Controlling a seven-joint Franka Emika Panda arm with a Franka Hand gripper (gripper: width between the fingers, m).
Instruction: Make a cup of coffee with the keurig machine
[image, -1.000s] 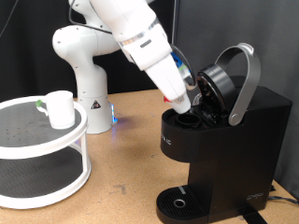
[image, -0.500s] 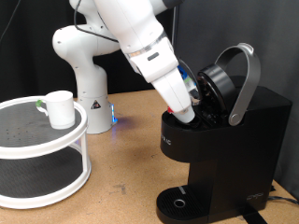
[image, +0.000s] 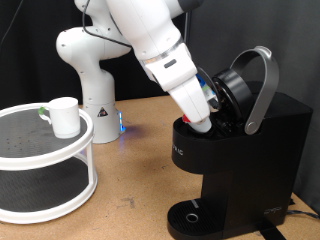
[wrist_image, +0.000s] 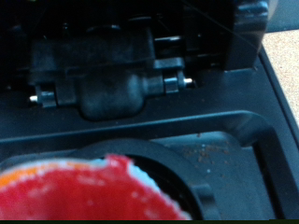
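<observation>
One keurig machine (image: 240, 160) stands on the wooden surface (image: 130, 180) at the exterior view's right, its lid swung up and back so that the single grey curved handle (image: 262, 85) rises above the open brew chamber, and one circular drip tray (image: 190, 217) shows at its foot. The one white arm reaches down from the exterior view's top, and its claw (image: 203, 122) is sunk into the mouth of that chamber, just under the raised lid; the fingertips are hidden by the wrist housing and the black body, so whether the claw is spread or pressed together cannot be told. In the wrist view one pod (wrist_image: 84, 191) with a red top and a white rim fills the near edge of the picture (blurred by closeness), sitting over the round black well of the machine, with the lid's hinge block (wrist_image: 112, 89) beyond it; the fingers themselves do not show there. One cup (image: 63, 116) stands upright on the upper shelf of a two-tier white round rack (image: 45, 160) at the exterior view's left, well apart from the machine, a pale green mark on the side facing away from the machine.
</observation>
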